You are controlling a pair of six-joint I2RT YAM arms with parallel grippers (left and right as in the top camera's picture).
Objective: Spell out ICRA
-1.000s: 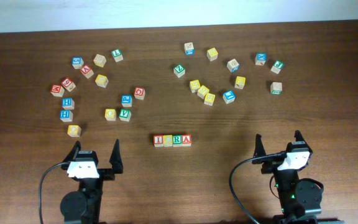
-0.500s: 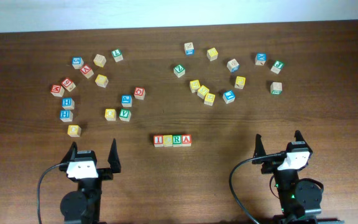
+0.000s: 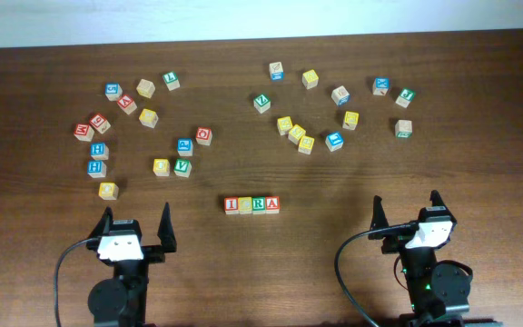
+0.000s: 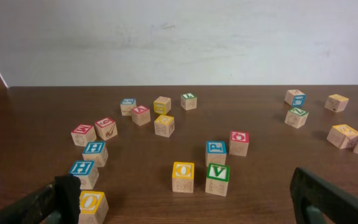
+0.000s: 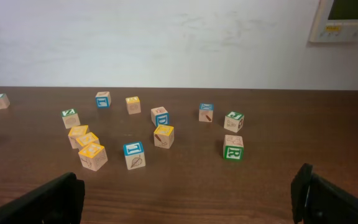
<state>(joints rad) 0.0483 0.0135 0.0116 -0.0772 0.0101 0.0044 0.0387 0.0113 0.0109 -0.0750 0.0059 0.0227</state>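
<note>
Four ICRA cubes [image 3: 251, 204] touching, one straight row.

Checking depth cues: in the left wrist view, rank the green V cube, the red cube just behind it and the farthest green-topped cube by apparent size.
Largest: green V cube.
Then: red cube.
Smallest: farthest green-topped cube.
Nearness likely explains it; true sizes may match.

You can read one letter on each cube of the front row, seen from overhead: I on the red I cube [image 3: 231, 205], C on the yellow C cube [image 3: 245, 206] (faint at this size), R on the green R cube [image 3: 259, 204], A on the red A cube [image 3: 272, 203]. Your left wrist view gives H on the far H cube [image 4: 94, 148] and on the near H cube [image 4: 81, 168], O on the yellow O cube [image 4: 183, 170], V on the green V cube [image 4: 217, 172]. The wall panel [image 5: 347, 18] print is unreadable.
</note>
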